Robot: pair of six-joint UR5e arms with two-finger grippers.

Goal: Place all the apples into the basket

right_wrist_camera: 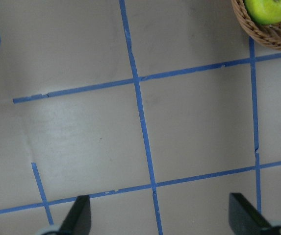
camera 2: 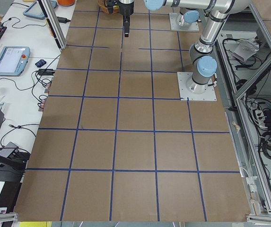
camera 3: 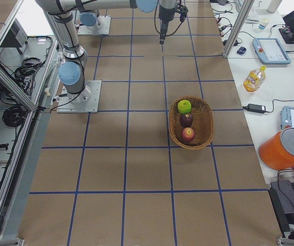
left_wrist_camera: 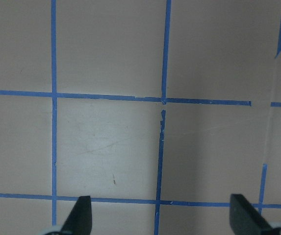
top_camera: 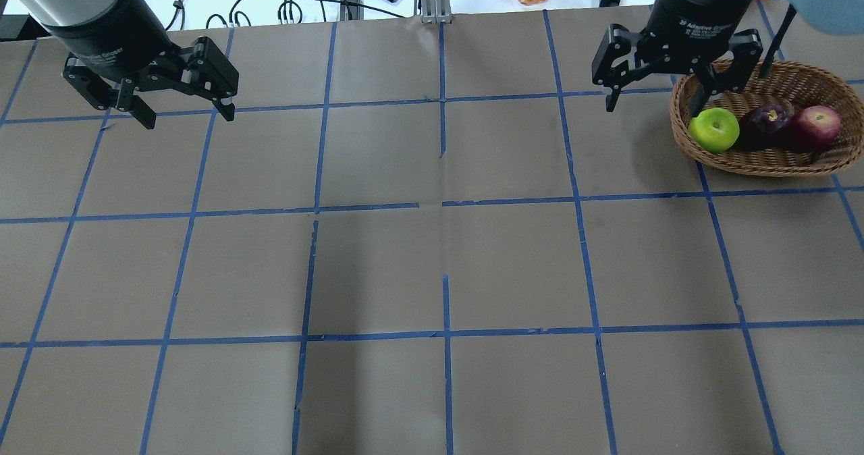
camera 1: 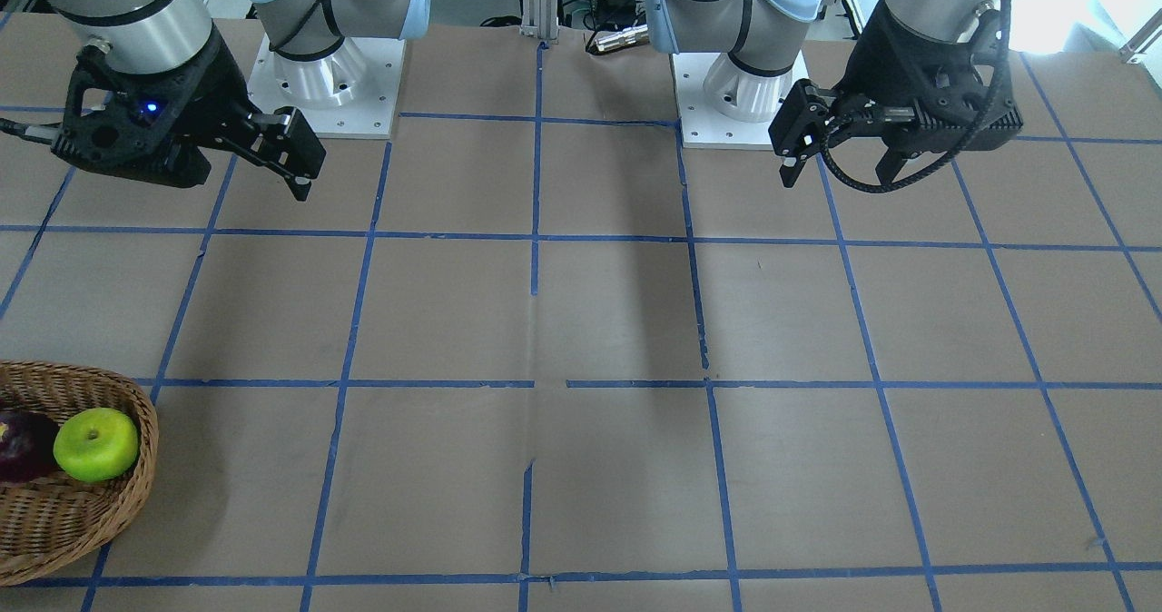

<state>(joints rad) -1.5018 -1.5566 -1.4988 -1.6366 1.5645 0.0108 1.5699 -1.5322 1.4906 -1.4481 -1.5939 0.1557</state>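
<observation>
Overhead exterior shows basket (top_camera: 763,166) holding apples (top_camera: 763,120) near spread-apart, empty right pincer (top_camera: 652,109)

Basket (top_camera: 756,165) stands on table (top_camera: 445,252), at robot's right side, far half. Three apples inside, in one row: inner apple (top_camera: 714,129) toward table centre, middle apple (top_camera: 763,123) next, outer apple (top_camera: 818,125) toward table end. Right gripper (top_camera: 653,106) over table at centre side of basket, probably not touching it. Left gripper (top_camera: 189,119) over opposite side, well apart.
</observation>
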